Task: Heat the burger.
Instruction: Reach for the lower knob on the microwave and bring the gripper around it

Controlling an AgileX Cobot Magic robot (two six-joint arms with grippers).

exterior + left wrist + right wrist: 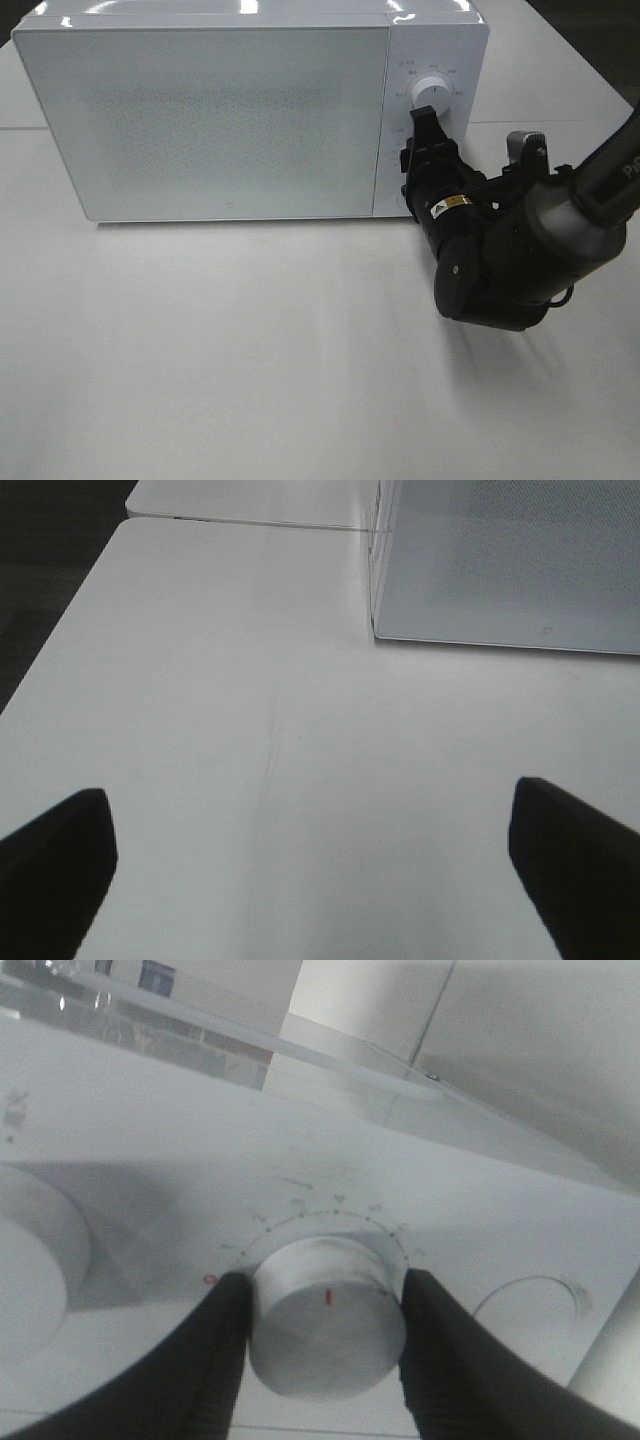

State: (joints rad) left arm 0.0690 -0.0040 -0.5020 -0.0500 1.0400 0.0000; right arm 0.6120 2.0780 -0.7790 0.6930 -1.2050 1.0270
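The left gripper (315, 840), seen only by its own wrist camera, holds its jaws wide apart and empty above the white bench (250, 680). The microwave (220, 110) has its door closed, and the burger shows in no view. The right gripper (428, 120) has its jaws closed on a dial (325, 1320), which the high view hides.

The burger is hidden in every view. The microwave (250, 115), a white box, stands upright across the upper half of the frame. Its frosted door (150, 150) is shut. On the control panel (445, 50) at upper right, the right gripper (325, 1290) clasps the timer dial (325, 1325), which is white with a red index mark.
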